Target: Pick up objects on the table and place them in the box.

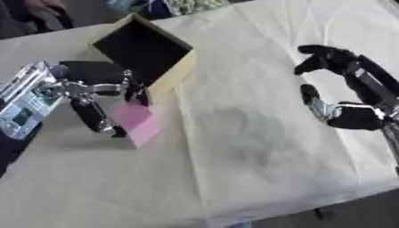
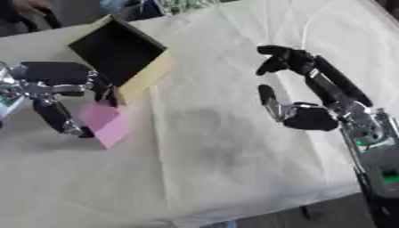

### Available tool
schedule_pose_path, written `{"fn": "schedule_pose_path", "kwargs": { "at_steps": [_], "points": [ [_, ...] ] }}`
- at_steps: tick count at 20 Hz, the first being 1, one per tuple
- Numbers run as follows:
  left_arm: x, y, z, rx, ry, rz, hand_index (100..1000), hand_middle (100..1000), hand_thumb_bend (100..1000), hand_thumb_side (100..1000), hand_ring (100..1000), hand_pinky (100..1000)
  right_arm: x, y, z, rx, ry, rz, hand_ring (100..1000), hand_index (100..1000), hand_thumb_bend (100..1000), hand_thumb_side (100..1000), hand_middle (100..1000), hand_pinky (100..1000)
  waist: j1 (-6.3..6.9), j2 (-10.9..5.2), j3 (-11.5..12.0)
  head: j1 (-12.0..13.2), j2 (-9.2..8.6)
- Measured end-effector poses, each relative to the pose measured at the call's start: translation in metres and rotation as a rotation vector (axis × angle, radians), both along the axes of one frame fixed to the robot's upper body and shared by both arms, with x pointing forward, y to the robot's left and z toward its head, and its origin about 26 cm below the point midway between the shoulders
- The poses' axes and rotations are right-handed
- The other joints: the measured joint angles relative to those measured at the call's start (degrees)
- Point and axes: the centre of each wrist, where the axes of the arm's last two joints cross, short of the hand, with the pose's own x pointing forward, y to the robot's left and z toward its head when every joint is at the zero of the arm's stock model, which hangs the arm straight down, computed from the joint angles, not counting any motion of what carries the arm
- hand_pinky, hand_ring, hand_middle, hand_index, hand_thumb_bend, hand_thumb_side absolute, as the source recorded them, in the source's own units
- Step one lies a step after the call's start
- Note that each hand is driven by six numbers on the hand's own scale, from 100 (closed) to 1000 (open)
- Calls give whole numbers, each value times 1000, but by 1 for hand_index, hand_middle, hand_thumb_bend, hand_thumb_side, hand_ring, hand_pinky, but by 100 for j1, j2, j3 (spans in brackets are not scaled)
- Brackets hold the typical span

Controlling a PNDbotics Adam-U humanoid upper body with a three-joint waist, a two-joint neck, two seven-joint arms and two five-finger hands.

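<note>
Item: left hand (image 1: 93, 95). It is shown at the left of the table (image 1: 257, 147), its fingers and thumb curled around a pink block (image 1: 136, 121). The object is gripped across its sides, between the fingers and thumb, its lower corner close to or resting on the table; which of the two cannot be told. Held this way, it is judged to be on its way into the box.

Item: box (image 1: 177, 71). A tan box with a dark interior, sitting flat on the table with its opening facing up. It is set just beyond the left hand, its near wall just beside the fingers. So placed, only a short lift and carry over that near wall would be called for.

Item: right hand (image 2: 300, 100). It is found well apart from the left hand, across the table at the right. Its fingers are relaxed and spread, and nothing is held. It is judged idle, kept clear of the working side.

No other loose object is seen on the table.
</note>
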Motion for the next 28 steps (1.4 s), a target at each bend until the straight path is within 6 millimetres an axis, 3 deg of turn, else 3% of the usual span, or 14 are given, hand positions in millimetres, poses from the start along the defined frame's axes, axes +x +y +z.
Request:
{"fn": "schedule_pose_path", "kwargs": {
  "at_steps": [16,28],
  "points": [
    [0,37,57,-71,-139,76,675,444,465,100,568,770,-1,-1,-2,-1,8,8,756,936,100,379,639,782,11,-90,-21,-17,0],
    [32,44,57,-93,-168,174,674,441,458,100,567,767,-1,1,-4,-5,15,28,756,936,100,391,638,783,-43,-99,-119,33,0]
  ]
}}
